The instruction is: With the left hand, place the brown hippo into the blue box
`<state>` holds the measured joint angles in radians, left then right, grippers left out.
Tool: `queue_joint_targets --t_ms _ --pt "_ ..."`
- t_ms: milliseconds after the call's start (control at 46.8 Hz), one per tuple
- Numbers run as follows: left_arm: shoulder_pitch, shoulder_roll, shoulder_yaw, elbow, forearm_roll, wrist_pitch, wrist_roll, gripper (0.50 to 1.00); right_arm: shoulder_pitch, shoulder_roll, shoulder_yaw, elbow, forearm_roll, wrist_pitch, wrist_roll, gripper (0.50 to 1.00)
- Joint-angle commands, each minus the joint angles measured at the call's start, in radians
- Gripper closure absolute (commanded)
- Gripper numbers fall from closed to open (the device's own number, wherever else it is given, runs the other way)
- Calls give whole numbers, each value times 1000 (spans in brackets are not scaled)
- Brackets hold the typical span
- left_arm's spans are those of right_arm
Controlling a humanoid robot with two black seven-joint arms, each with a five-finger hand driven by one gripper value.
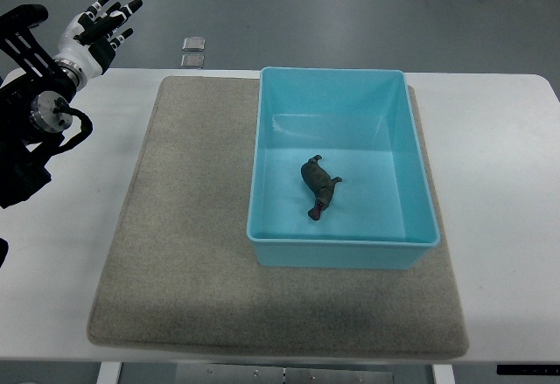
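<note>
— Left robot hand (pixel 101 24) hung off the far left corner of the surface (pixel 499 165), fingers spread, holding nothing?

— Yes. The hippo (pixel 319 187) already lay on its side on the floor of the blue box (pixel 341 251), well apart from that robot hand, off to its right and nearer the robot.

— So the placing looked done?

— As far as could be judged, yes; nothing seemed left but resting the arm.
</note>
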<state>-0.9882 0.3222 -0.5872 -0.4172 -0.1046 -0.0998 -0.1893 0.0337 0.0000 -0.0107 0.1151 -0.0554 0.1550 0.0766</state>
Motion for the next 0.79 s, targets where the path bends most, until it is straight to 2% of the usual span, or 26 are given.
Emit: queue_joint_targets --t_ms 0,619,769 --pt "0 0 0 0 0 0 -1 504 0 0 0 0 0 0 0 564" --pt "-3 -17 -36 -12 0 -12 -1 504 0 0 2 0 2 0 0 564" --pt "-1 -11 -57 -66 -1 -12 -1 504 -2 0 2 18 -4 15 -1 564"
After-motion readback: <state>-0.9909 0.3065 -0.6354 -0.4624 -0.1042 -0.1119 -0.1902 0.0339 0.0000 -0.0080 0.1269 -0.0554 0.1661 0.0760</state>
